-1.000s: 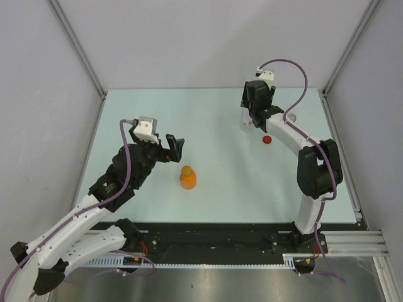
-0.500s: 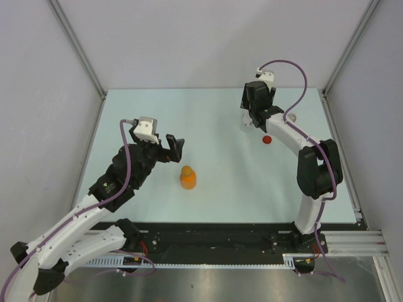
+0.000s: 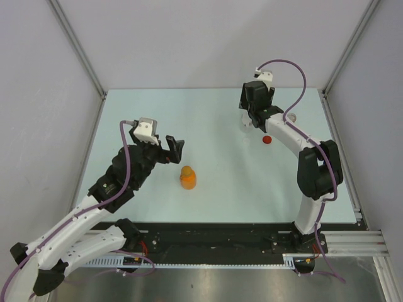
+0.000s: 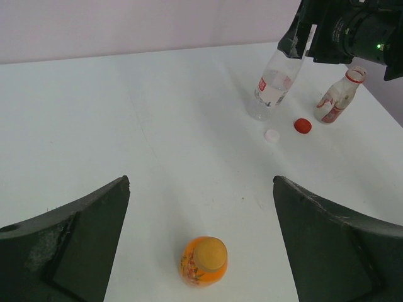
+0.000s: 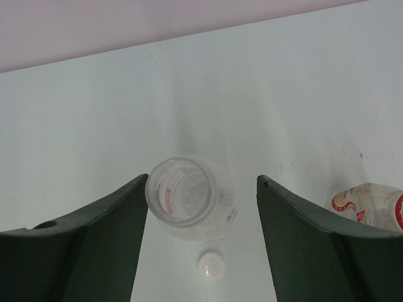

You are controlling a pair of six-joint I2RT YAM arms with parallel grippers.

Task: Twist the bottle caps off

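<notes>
The squat orange bottle [image 3: 187, 178] stands mid-table with its orange cap [image 4: 210, 253] on. My left gripper [image 3: 174, 148] is open and empty, just left of and behind it; in the left wrist view [image 4: 201, 182] the bottle [image 4: 203, 261] sits below the fingers. My right gripper [image 3: 254, 102] is open, its fingers either side of the clear bottle [image 5: 182, 192], which stands upright with its mouth open. The white cap [image 5: 210, 267] lies beside it. The red cap [image 3: 267, 139] lies on the table. The bottle with the red neck ring [image 4: 340, 97] stands capless to the right.
The pale table [image 3: 220, 189] has white walls on three sides and a black rail [image 3: 220, 236] along the near edge. The clear bottle [image 4: 274, 85], white cap [image 4: 272, 135] and red cap [image 4: 303, 126] cluster at the far right.
My right wrist has shifted very slightly left over the clear bottle. The left arm and the bottles have not visibly moved.
</notes>
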